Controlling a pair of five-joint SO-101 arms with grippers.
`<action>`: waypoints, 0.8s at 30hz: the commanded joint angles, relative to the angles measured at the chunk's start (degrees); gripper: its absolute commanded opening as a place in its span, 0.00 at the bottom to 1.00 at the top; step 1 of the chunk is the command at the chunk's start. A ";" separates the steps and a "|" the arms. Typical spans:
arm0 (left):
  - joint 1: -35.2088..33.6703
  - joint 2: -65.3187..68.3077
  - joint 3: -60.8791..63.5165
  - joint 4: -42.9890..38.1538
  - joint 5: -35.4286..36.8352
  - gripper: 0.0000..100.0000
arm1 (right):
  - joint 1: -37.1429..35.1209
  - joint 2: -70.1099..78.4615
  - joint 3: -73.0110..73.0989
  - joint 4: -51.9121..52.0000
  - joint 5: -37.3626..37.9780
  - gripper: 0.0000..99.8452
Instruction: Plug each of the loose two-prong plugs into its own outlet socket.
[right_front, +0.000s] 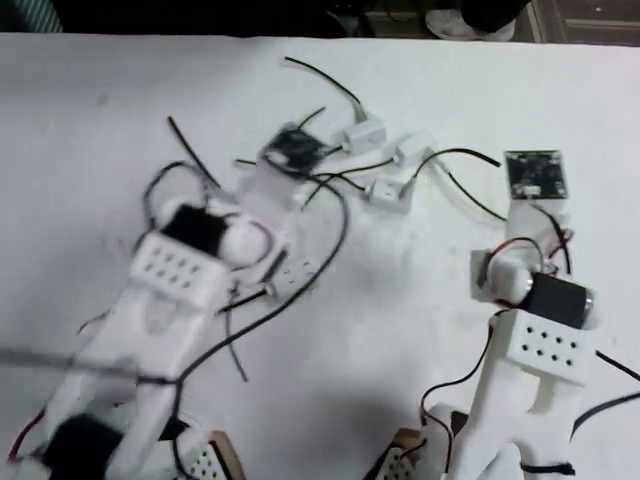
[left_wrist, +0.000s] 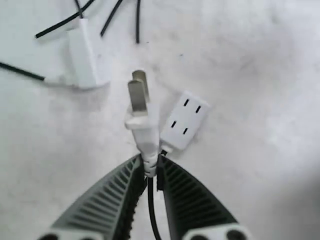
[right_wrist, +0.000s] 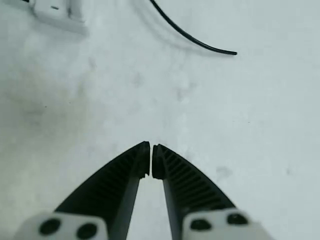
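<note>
My left gripper (left_wrist: 149, 167) is shut on the cord end of a white two-prong plug (left_wrist: 140, 112), whose prongs point away from me just above the table. A white outlet socket (left_wrist: 183, 120) with several slots lies on the table below the plug, clear of it. Another white connector (left_wrist: 82, 57) with a black cord lies farther off. My right gripper (right_wrist: 150, 160) is shut with nothing in it, hanging over bare table. In the high view, white connector pieces (right_front: 365, 132) (right_front: 390, 192) lie in the middle of the table between the left arm (right_front: 180, 270) and the right arm (right_front: 540, 300).
Loose black cords (right_front: 320, 75) trail across the white table (right_front: 100, 120). One cord end (right_wrist: 235, 52) lies ahead of my right gripper, with a white connector (right_wrist: 55, 10) off to one side. Another white socket block (right_front: 290, 277) sits by the left arm.
</note>
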 joint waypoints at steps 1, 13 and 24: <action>6.37 10.15 -6.86 -3.16 0.97 0.02 | 3.91 -1.71 -4.04 -0.57 1.41 0.02; 13.67 22.37 -11.08 -1.23 0.97 0.18 | 7.25 -1.36 -5.01 -0.66 3.78 0.02; 5.41 8.04 -10.64 5.71 0.53 0.23 | 5.41 -1.63 -5.01 0.40 3.87 0.02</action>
